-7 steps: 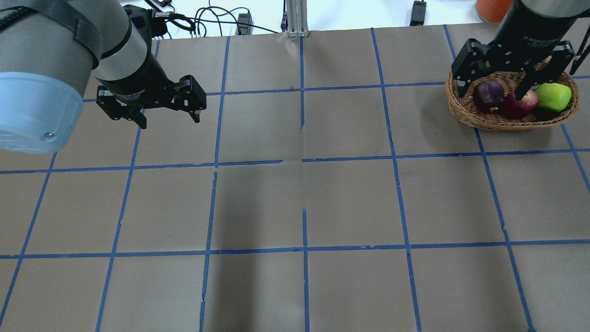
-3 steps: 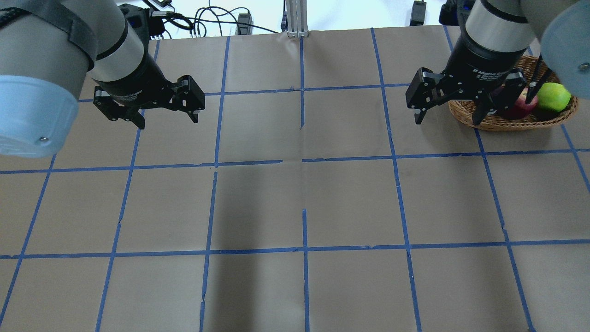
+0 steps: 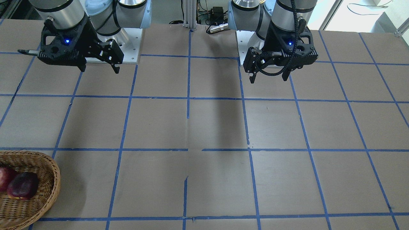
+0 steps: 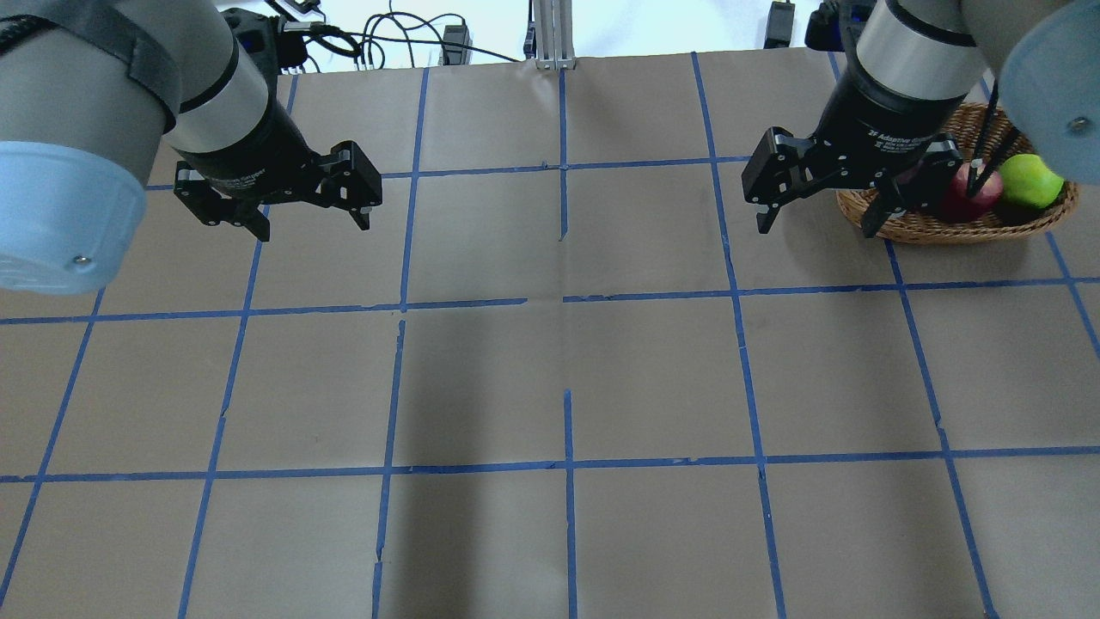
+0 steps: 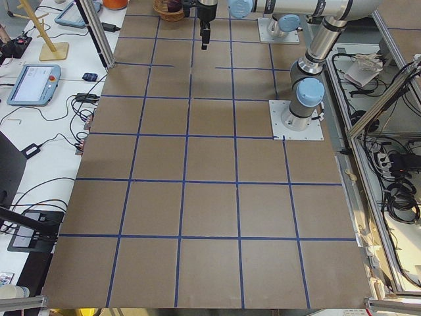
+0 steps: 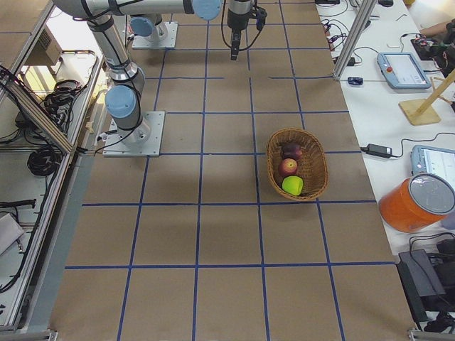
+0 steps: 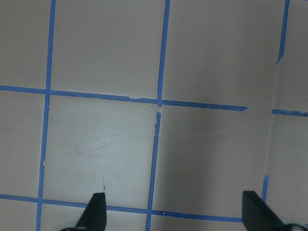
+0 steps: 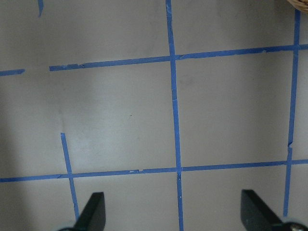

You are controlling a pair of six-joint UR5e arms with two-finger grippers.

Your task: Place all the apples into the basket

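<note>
Overhead exterior view, change: the right gripper, which a second ago hung directly over the basket, has drawn off past the basket's rim toward the middle of the table; it now hangs just beside the basket, above bare paper.
Right gripper, state: fingers spread wide with nothing between them; the right wrist view shows only taped paper between the two fingertips, and a sliver of the basket in its top corner.
Left gripper, state: fingers likewise apart and empty; well apart from the basket, on the opposite side of the table; its place matches the earlier pictures.
Apples, location: all three lie inside the basket in a row, as the exterior right view shows; dark maroon apple at one end, red apple in the middle, yellow-green apple at the other end; neighbours touch or nearly touch.
Apples, overhead view: the red and yellow-green ones show within the basket; the maroon one is hidden behind the right arm.
Meaning for the task: judged from this layout, the last placement is done and the move away from the basket is a retreat, not a new reach; nothing appears left to carry.
Risk: slight; the apples rest within the braided rim and seem unlikely to roll out.
</note>
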